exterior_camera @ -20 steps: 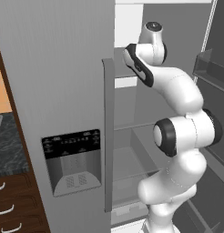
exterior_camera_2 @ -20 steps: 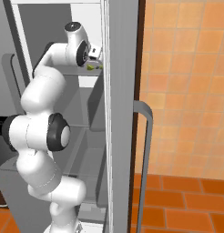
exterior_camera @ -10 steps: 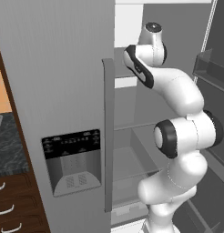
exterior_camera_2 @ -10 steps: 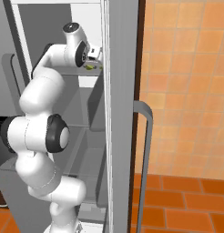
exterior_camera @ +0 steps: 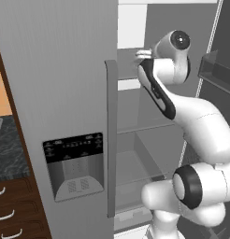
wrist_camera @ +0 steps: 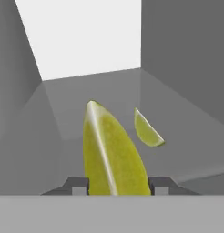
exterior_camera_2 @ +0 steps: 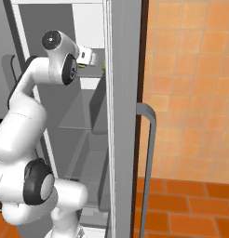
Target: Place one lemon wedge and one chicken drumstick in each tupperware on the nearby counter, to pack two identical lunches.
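You see a lemon wedge (wrist_camera: 113,154) at bottom centre of the hand view, pinched between the gripper (wrist_camera: 118,185) tips. A second lemon wedge (wrist_camera: 146,129) lies just right of it on the grey fridge shelf (wrist_camera: 186,132).

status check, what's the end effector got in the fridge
End effector shut on near lemon wedge. Second wedge lies behind on the fridge shelf. Nothing in the way.
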Motion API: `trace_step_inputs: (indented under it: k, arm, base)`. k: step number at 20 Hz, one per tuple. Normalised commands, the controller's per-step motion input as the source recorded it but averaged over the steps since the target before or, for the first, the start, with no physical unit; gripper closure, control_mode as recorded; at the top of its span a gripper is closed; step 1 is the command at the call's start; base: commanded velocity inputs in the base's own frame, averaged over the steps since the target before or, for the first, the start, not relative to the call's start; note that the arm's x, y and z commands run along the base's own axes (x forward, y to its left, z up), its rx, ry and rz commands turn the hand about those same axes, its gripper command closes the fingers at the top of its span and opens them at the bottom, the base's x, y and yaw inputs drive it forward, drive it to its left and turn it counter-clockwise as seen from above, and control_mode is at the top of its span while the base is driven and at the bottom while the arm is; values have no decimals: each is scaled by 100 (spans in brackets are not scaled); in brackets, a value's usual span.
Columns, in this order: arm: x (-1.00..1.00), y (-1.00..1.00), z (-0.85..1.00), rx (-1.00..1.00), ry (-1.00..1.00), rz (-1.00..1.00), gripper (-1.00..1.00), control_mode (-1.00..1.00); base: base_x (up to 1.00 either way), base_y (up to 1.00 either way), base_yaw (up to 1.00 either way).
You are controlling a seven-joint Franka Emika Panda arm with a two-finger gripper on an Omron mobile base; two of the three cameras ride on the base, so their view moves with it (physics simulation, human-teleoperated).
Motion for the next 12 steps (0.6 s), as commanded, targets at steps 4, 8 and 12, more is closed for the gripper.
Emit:
trace_step_inputs:
  k: [4, 8, 12]
  arm:
    - [-100, -1, 1, 5, -24, -2, 100, -100]
    - [-100, 0, 30, 1, -1, 0, 100, -100]
    - [-100, 0, 0, 4, 0, 0, 100, -100]
  base:
    - [0, 0, 0]
    - [0, 0, 0]
    - [0, 0, 0]
